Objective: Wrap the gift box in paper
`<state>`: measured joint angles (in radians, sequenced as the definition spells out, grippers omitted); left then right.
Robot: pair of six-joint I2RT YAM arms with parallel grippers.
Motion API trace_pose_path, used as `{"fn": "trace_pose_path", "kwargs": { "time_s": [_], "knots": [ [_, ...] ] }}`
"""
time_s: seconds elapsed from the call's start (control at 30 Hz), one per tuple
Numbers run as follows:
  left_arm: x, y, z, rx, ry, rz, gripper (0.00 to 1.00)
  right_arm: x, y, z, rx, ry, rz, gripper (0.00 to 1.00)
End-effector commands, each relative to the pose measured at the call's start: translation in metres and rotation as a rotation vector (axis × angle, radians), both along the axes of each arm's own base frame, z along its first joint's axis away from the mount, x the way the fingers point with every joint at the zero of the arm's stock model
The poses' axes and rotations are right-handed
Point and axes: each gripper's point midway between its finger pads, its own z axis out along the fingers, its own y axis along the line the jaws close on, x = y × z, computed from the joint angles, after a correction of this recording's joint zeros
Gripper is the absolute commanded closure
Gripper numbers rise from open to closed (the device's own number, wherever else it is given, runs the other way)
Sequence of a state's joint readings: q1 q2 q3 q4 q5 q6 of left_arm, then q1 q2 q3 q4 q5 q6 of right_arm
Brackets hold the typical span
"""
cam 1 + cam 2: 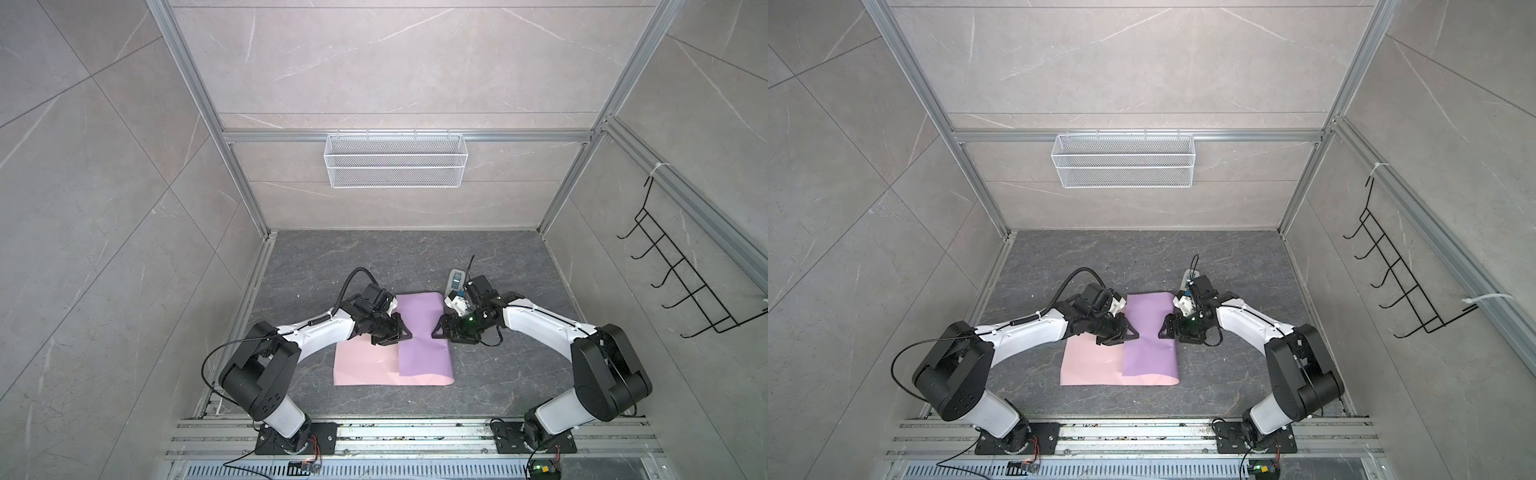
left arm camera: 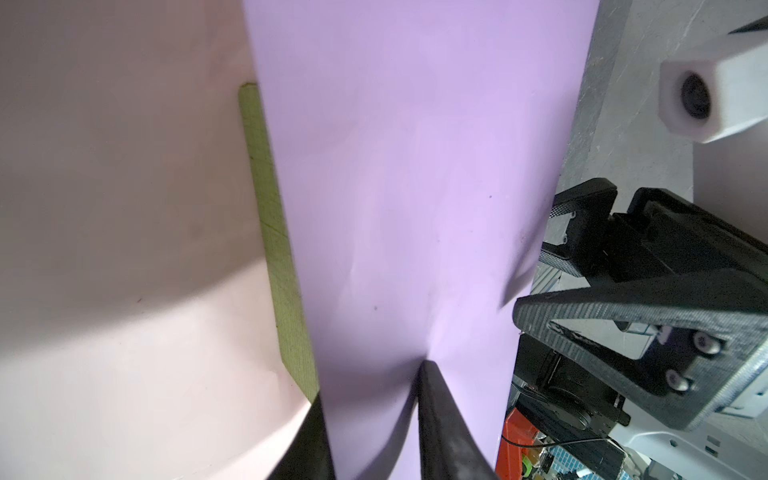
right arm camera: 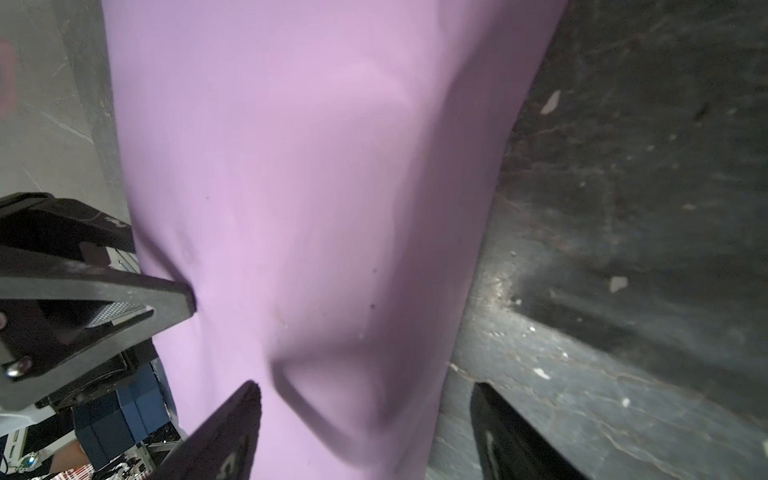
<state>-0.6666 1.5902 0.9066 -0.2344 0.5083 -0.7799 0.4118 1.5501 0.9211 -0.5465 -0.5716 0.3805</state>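
The paper (image 1: 424,357) lilac flap over the gift box (image 2: 274,232), box seen only from left wrist, left gripper (image 2: 371,380) narrowly apart astride flap, right gripper (image 3: 365,385) wide apart

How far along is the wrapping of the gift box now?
Done: one side of the paper lies folded over the gift box, lilac face up. In hand: the left end effector straddles the flap's edge; the right end effector stands open at the fold. Remaining: the pink part lies flat, both ends unfolded.
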Motion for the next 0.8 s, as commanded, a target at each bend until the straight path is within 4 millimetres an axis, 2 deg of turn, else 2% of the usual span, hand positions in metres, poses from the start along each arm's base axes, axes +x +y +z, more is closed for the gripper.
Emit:
{"fn": "trace_pose_path", "kwargs": {
  "time_s": [0.0,0.2,0.43,0.53,0.7,0.77],
  "knots": [
    [0.006,0.014,-0.02,0.1,0.005,0.023,0.92,0.012,0.001,0.006,-0.017,-0.03,0.007,0.19],
    [0.008,0.014,-0.019,0.105,-0.002,0.022,0.92,0.007,-0.01,-0.006,-0.098,-0.019,0.03,0.19],
    [0.012,0.01,-0.014,0.078,-0.002,0.034,0.82,0.001,-0.012,-0.018,-0.108,-0.007,-0.02,0.2],
    [0.012,0.007,-0.007,0.052,-0.005,0.041,0.74,0.001,-0.011,-0.025,-0.115,-0.009,-0.045,0.2],
    [0.014,0.003,0.01,-0.002,-0.023,0.066,0.47,-0.002,-0.014,-0.035,-0.128,-0.007,-0.081,0.2],
    [0.013,0.004,0.015,-0.014,-0.028,0.075,0.41,-0.004,-0.015,-0.037,-0.127,-0.006,-0.09,0.2]
  ]
}}
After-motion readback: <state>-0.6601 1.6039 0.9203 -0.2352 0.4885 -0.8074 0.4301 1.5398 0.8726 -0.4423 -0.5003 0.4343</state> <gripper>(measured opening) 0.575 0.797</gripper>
